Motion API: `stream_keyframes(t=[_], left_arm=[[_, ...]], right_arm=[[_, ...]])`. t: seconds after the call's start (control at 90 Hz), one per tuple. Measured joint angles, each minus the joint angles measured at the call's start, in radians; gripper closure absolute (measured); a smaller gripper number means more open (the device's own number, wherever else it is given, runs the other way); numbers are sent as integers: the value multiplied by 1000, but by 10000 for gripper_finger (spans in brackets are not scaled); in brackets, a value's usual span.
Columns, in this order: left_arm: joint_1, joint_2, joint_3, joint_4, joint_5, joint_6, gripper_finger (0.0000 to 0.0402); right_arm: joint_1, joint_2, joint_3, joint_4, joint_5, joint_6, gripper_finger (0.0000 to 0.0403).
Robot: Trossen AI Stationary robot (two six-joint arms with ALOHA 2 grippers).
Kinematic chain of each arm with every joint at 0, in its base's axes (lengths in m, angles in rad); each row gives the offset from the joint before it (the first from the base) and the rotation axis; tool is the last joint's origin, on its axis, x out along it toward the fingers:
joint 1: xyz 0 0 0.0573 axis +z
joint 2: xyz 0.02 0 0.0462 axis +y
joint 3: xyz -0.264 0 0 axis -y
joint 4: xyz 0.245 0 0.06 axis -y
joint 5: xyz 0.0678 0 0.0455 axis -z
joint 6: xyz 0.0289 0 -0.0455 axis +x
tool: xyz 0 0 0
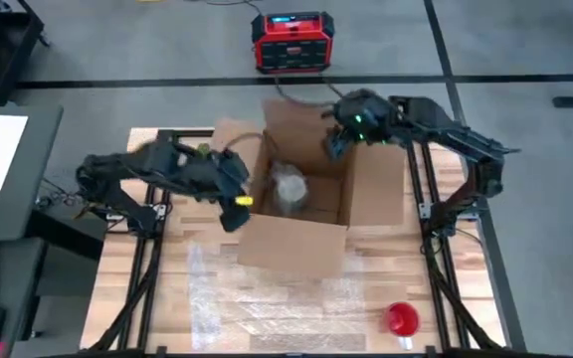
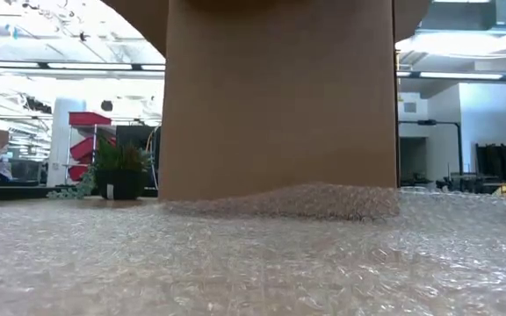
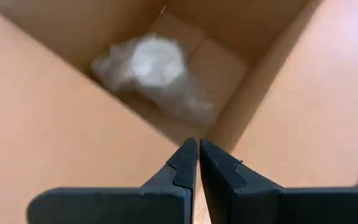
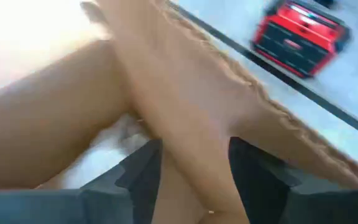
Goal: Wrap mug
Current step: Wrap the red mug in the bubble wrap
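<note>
**Pincers at the box, wrapped mug inside**

Left pincer (image 1: 237, 204) hangs at the left edge of the open box (image 1: 301, 214), its fingers (image 3: 182, 171) pressed together with nothing between them; its wrist view looks down past them into the box, where the mug (image 3: 151, 68) lies on the box floor as a pale bundle of bubble wrap, close to one inner wall; in the high view the same bundle (image 1: 288, 189) sits near the middle of the box, a little toward the left side. Right pincer (image 1: 334, 139) is at the far right corner of the box, by the rear flap (image 1: 291, 124); in its wrist view the two fingers (image 4: 253, 168) stand apart with a cardboard flap (image 4: 185, 137) running between them; whether they press on it I cannot tell. A sheet of bubble wrap (image 1: 267, 298) covers the near part of the desk (image 1: 157, 139), running under the box; the low view shows that wrap (image 2: 253, 254) close up, with the box's near wall (image 2: 279, 96) rising behind it. A red cup (image 1: 402, 320) lies on the bare wood near the desk's near right corner, well apart from the box; a red power unit (image 1: 293, 42) stands on the floor beyond the desk; it shows also in the right wrist view (image 4: 300, 37).
</note>
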Motion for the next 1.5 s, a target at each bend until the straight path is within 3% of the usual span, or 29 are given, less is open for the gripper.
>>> stream_keyframes(t=[0.144,0.344,0.522,0.744,0.944,1.089,1.233,1.5], left_arm=[[-20,-4,-127,-25,-104,-69,402],[-32,-5,-254,73,-122,-118,402],[-38,0,-327,172,-116,-152,402],[-38,2,-394,281,-106,-166,402],[-38,2,-412,321,-105,-166,402],[-38,2,-413,350,-104,-157,402],[-18,2,-413,398,-105,-121,402],[82,1,-413,404,-148,10,402]], right_arm=[[-108,53,0,-55,-21,-1,259],[-189,143,-2,-68,-108,-85,275],[-216,126,-2,-63,-159,-146,276],[-162,-22,53,-133,-207,-99,276],[18,-144,52,-340,-249,122,276],[124,-220,-71,-331,-203,297,278],[139,-271,-268,-317,-143,400,288],[81,-286,-512,-200,-29,376,296]])
